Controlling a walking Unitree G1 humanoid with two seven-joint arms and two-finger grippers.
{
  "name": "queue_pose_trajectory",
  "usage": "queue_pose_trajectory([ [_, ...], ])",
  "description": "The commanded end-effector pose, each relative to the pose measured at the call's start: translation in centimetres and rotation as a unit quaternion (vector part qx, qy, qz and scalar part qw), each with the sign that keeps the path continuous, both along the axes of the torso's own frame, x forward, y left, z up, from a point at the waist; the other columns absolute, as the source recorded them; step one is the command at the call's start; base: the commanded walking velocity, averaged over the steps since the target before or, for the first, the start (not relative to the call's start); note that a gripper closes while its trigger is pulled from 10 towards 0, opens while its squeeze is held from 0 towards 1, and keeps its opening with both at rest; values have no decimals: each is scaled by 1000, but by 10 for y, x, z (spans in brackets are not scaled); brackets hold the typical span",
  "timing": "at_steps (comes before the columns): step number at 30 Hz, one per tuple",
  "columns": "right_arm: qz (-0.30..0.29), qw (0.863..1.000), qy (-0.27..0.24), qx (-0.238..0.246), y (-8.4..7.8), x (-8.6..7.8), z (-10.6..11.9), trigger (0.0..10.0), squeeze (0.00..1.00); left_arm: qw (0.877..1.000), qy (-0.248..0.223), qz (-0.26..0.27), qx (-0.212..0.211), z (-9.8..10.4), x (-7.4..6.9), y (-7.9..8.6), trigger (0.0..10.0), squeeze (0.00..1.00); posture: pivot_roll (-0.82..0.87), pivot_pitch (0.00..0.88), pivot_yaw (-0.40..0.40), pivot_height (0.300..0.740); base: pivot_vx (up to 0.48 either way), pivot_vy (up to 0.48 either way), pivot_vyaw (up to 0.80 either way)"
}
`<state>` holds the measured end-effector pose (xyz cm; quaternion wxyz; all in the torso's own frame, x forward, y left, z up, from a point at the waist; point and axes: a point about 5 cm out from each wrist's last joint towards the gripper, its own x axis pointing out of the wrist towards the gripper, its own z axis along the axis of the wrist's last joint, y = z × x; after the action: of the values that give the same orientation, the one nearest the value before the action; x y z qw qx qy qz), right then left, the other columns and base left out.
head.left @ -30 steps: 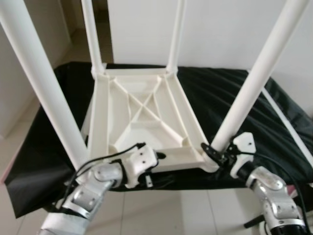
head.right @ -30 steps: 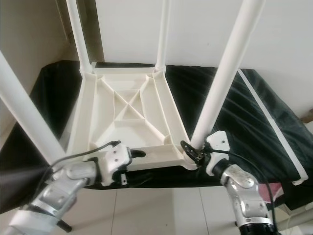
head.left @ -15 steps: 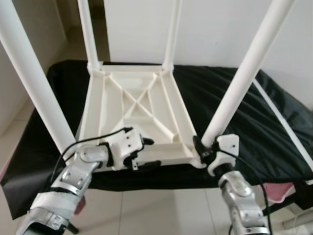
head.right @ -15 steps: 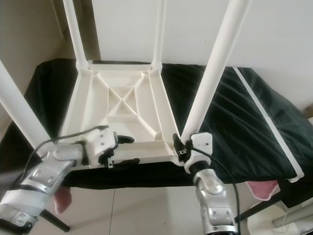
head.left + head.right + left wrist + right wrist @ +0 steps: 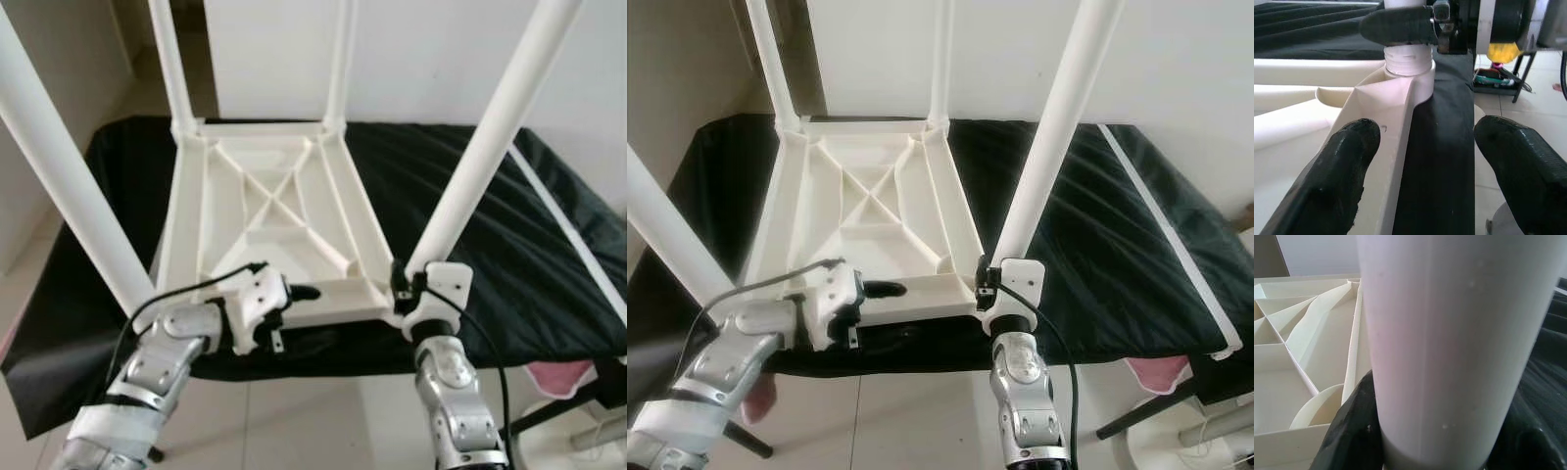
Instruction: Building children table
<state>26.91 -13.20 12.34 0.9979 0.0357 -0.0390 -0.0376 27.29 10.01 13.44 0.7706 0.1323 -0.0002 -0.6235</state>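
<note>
Centre frame: the upturned table (image 5: 269,211) lies on a black cloth (image 5: 490,215). My right end effector (image 5: 404,286) clamps the near-right leg (image 5: 480,157) — my left end effector (image 5: 294,311) straddles the near rim, fingers spread.

Head stereo pair looks forward and down over both grippers onto the upturned table (image 5: 269,211). Left wrist camera sights along its fingers (image 5: 1337,171), close, toward the near-right leg socket (image 5: 1406,68). Right wrist camera sits tight against that same leg (image 5: 1449,342).
</note>
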Motion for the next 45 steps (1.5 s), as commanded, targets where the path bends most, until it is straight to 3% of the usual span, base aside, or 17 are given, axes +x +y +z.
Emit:
queue_pose_trajectory([
  [1,-8,999,37,27,9,0,-13,10000,0,1000,2,27,-11,0,-2,-4,10000,0,-10,45,-23,740,0,0,0],
  [8,5,1000,18,21,6,0,-7,10000,35,999,2,30,-22,3,-8,-11,10000,0,2,52,-39,740,0,0,0],
  [9,13,1000,13,21,3,1,-5,10000,1000,999,3,34,-27,4,-9,-12,10000,0,3,54,-43,740,0,0,0],
  [16,54,998,-18,18,-10,-2,5,10000,1000,998,29,34,-36,1,-21,-12,10000,0,3,60,-55,740,0,0,0],
  [17,73,997,-24,14,-13,-3,7,10000,0,998,39,31,-31,-2,-24,-9,10000,0,4,60,-55,740,0,0,0],
  [22,134,990,-36,-6,-22,-6,12,10000,0,997,76,22,-11,-10,-30,5,10000,0,1,60,-55,740,0,0,0],
  [27,231,971,-34,-43,-34,-3,20,10000,0,995,88,15,48,-18,-24,36,10000,0,3,57,-50,740,0,0,0],
  [28,231,971,-34,-43,-34,-3,20,10000,0,995,88,15,48,-18,-24,36,10000,0,3,57,-50,740,0,0,0],
  [31,285,956,-24,-65,-39,2,25,10000,0,990,101,16,100,-24,-17,59,10000,0,3,58,-43,740,0,0,0],
  [38,332,940,-14,-77,-42,6,29,10000,0,981,108,27,156,-27,-5,85,10000,0,4,56,-28,740,0,0,0],
  [41,342,936,-12,-81,-41,6,29,10000,0,980,110,29,163,-28,-3,88,10000,0,4,56,-28,740,0,0,0],
  [42,360,929,-3,-89,-41,8,28,10000,0,977,108,41,180,-29,7,96,10000,0,-2,54,-18,740,0,0,0],
  [45,365,926,-2,-96,-41,12,28,10000,0,976,101,44,186,-27,14,99,10000,0,-4,51,-14,740,0,0,0],
])
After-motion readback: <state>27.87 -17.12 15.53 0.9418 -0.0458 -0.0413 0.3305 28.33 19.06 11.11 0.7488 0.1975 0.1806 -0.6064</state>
